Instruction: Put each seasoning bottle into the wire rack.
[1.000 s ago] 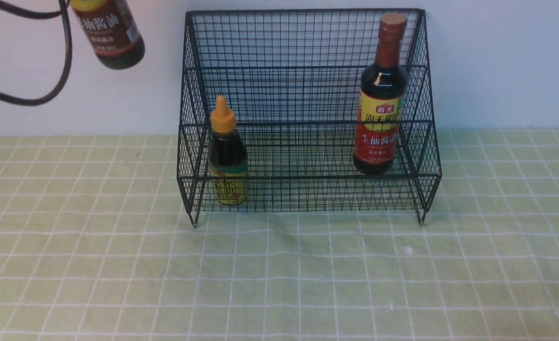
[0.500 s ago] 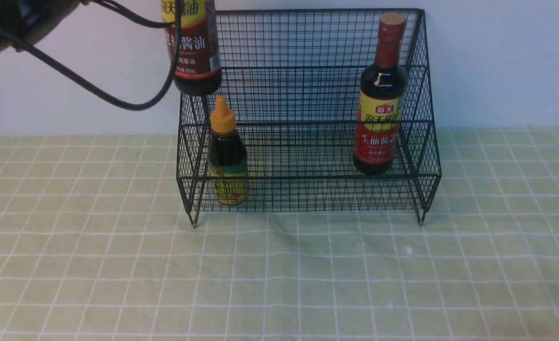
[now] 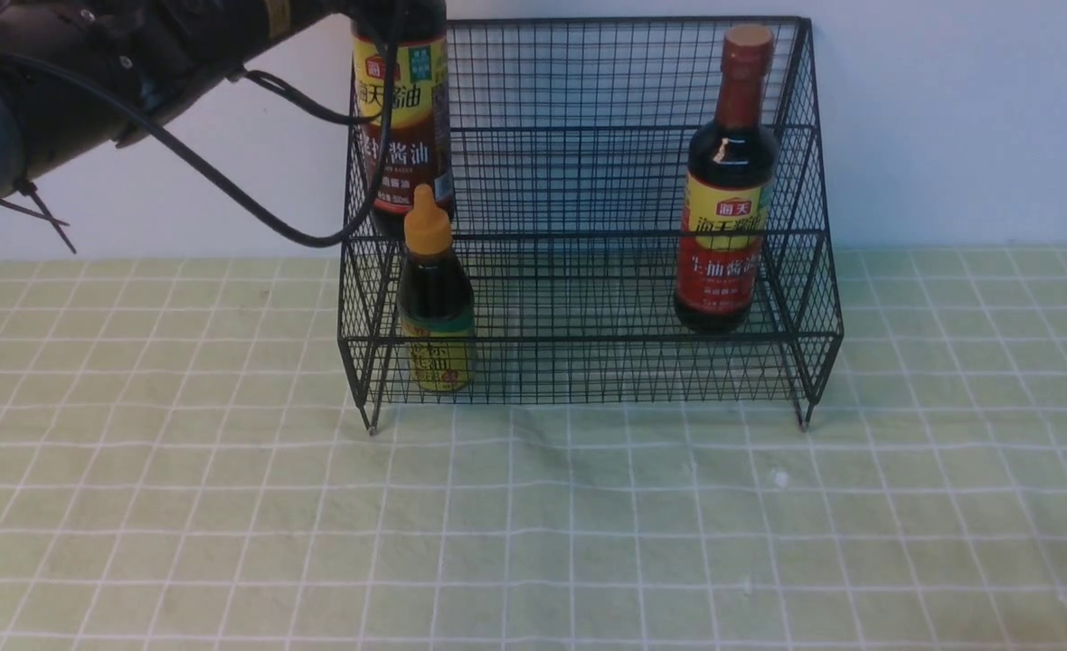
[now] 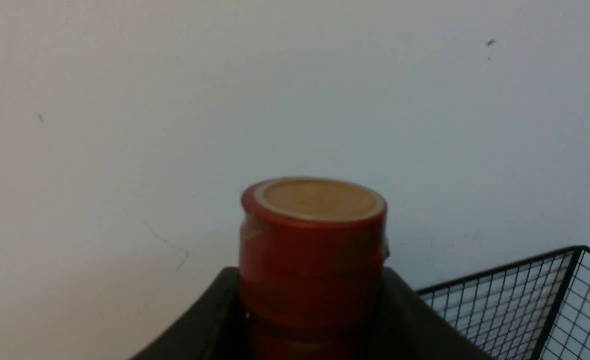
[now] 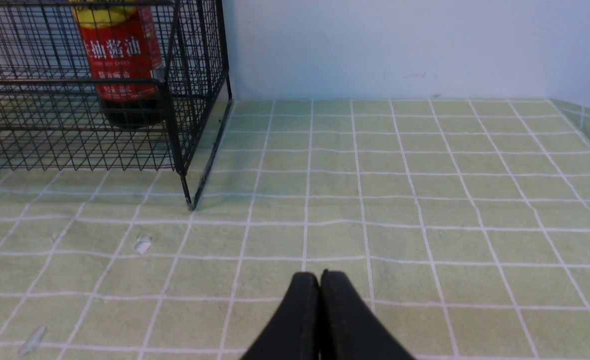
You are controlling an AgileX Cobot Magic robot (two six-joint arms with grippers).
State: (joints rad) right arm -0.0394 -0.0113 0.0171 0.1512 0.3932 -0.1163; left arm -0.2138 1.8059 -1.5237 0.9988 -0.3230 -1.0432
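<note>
The wire rack [image 3: 588, 233] is standing on the checked cloth [image 3: 570, 533] against the wall [image 3: 958, 127], and you're looking straight into it. Your left arm [image 3: 145, 63] is reaching in from the left, its gripper [image 4: 310, 300] clamping the red neck of a tall soy sauce bottle [image 3: 402, 127], which is hanging upright at the rack's left end, behind the short bottle. Over on the right, another tall bottle [image 3: 723, 226] is standing inside the rack, leaning slightly. The short orange-nozzled bottle [image 3: 437, 307] is sitting inside at the left. Your right gripper [image 5: 320, 315] is keeping its fingertips together, holding nothing.
</note>
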